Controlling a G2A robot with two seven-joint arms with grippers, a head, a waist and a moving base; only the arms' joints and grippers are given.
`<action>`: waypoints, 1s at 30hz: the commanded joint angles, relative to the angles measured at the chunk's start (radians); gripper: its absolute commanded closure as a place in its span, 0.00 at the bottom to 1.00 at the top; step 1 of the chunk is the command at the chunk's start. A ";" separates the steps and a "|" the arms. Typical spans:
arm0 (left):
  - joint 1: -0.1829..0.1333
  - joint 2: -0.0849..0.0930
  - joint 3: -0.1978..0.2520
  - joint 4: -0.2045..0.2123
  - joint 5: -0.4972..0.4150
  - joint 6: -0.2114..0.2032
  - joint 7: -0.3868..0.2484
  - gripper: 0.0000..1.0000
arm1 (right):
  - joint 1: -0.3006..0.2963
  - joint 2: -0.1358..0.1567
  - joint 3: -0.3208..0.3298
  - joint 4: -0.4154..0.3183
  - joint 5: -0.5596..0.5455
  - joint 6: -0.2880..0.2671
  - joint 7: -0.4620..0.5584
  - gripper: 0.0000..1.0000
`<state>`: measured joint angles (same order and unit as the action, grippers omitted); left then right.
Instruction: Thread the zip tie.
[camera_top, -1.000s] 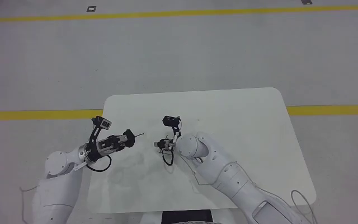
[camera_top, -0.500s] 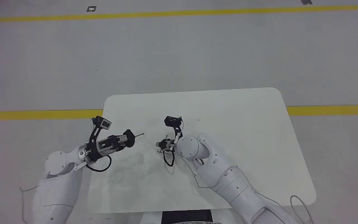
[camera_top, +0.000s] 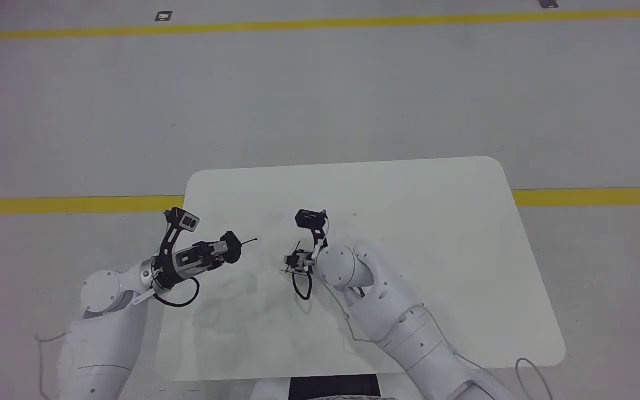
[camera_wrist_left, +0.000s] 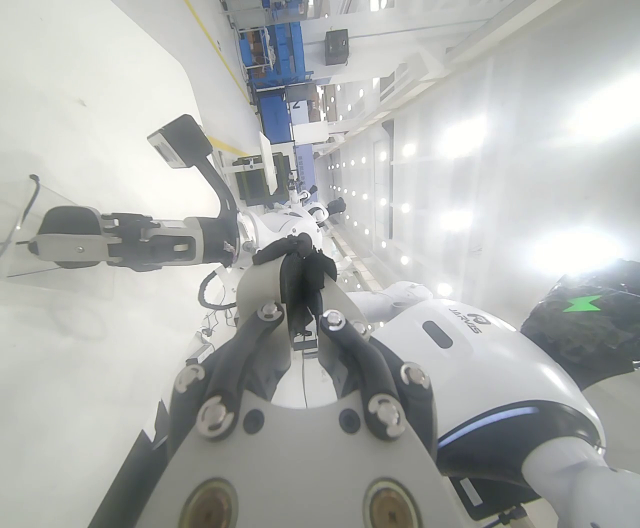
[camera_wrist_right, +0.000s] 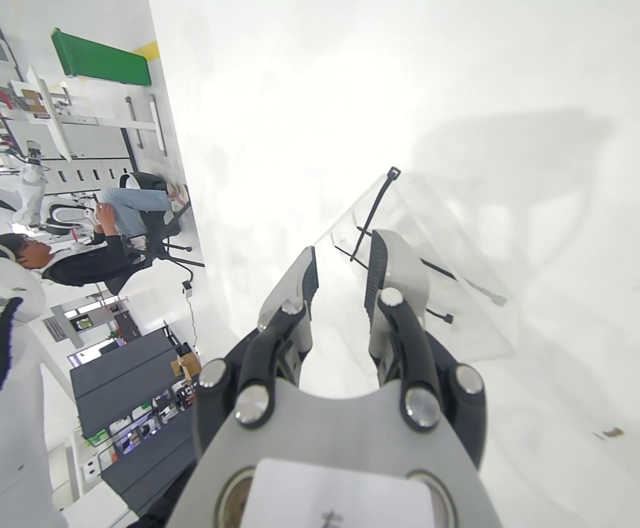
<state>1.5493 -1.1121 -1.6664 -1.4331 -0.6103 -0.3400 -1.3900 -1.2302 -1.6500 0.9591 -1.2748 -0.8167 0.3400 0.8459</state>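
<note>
Hovering over the left part of the white bench (camera_top: 440, 210), the left tool (camera_top: 232, 246) is clamped on a crumpled black piece (camera_wrist_left: 299, 272). What that piece is cannot be told from the left wrist view. In the top view a thin dark strand sticks out past the tool's tip toward the other arm.

The right tool (camera_top: 291, 260) is near it, farther in over the bench, and the two tips face each other with a gap of bare bench between them. Its fingers (camera_wrist_right: 306, 272) stand apart, and white bench shows through the gap. Just beyond them is a clear plastic stand (camera_wrist_right: 450, 240) resting on the bench. A black zip tie (camera_wrist_right: 378, 202) lies slanted along the stand's near edge, its square head at the far end. Two more black ties lie lower on the same stand.
</note>
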 joint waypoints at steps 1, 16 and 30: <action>0.000 0.000 0.000 0.000 0.000 0.000 0.000 1.00 | -0.006 -0.004 0.006 -0.002 -0.014 0.000 0.005 0.79; 0.000 0.000 0.000 0.000 0.000 0.000 0.000 1.00 | -0.009 -0.047 0.032 0.036 -0.065 0.000 0.017 0.80; 0.000 0.000 0.000 0.000 0.000 0.000 0.000 1.00 | 0.015 -0.075 0.039 0.093 -0.066 0.000 0.001 0.79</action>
<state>1.5493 -1.1121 -1.6664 -1.4331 -0.6103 -0.3400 -1.3900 -1.2172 -1.7231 0.9978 -1.1864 -0.8832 0.3400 0.8467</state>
